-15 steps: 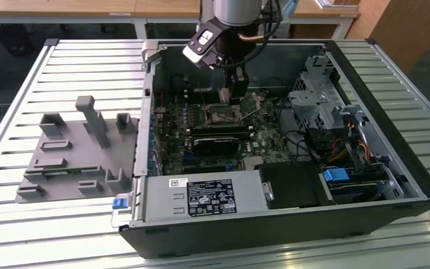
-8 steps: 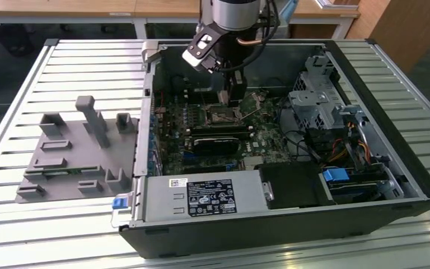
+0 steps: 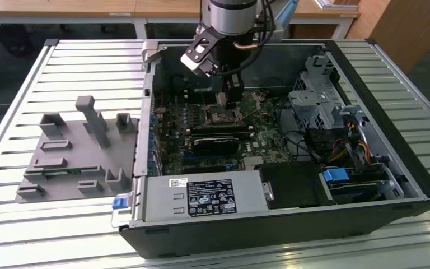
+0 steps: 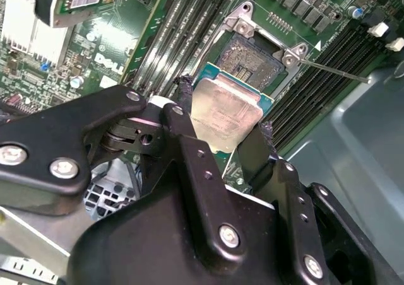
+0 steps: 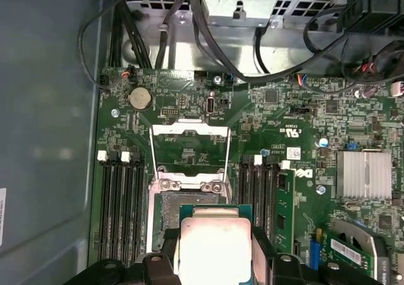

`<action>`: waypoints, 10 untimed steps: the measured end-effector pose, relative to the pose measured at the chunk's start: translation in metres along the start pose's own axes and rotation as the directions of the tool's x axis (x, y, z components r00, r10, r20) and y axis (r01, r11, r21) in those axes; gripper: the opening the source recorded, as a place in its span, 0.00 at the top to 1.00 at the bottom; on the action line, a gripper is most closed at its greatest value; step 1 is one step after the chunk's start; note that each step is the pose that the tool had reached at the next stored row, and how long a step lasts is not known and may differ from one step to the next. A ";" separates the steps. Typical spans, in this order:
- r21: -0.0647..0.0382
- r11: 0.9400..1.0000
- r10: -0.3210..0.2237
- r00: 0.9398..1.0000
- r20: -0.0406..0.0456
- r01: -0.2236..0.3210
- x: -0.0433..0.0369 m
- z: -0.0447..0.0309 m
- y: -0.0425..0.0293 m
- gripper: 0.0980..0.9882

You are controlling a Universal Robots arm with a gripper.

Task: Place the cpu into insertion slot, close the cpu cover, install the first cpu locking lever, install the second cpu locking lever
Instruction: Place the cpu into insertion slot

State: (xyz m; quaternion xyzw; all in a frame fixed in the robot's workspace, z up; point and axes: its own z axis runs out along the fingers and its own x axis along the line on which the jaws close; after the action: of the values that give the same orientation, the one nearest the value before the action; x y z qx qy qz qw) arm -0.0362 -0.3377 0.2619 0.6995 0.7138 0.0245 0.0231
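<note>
My gripper (image 4: pixel 224 108) is shut on the cpu (image 4: pixel 224 111), a flat square chip with a silver top and green edge, pinched at two opposite sides by the black fingers (image 4: pixel 182 102). The chip hangs slightly tilted just above and beside the insertion slot (image 4: pixel 252 61), whose dark contact field lies bare. In the first wrist view the cpu (image 5: pixel 214 247) partly hides the insertion slot (image 5: pixel 165 204). Beyond it the cpu cover (image 5: pixel 189 129) is swung up open. A thin lever rod (image 4: pixel 334 70) sticks out from the socket corner. In the exterior view the gripper (image 3: pixel 228 95) reaches into the case above the slot (image 3: pixel 221 116).
Long black memory slots (image 5: pixel 120 203) flank the socket on both sides. A finned heat sink (image 5: pixel 363 174) and cables (image 5: pixel 208 39) are nearby. The case wall (image 5: pixel 44 140) stands close to one side. A grey fixture (image 3: pixel 73 151) lies on the slatted table at the exterior view's left.
</note>
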 end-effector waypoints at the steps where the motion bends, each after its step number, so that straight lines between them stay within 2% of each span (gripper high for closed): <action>1: 0.000 1.000 0.000 1.000 0.000 0.000 0.0004 0.0010 -0.0006 0.51; 10: 0.000 1.000 0.000 1.000 0.000 0.000 0.0067 0.0113 -0.0033 0.51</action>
State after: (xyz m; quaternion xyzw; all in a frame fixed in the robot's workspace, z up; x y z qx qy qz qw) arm -0.0389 -0.3310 0.2505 0.6997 0.7137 0.0245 0.0233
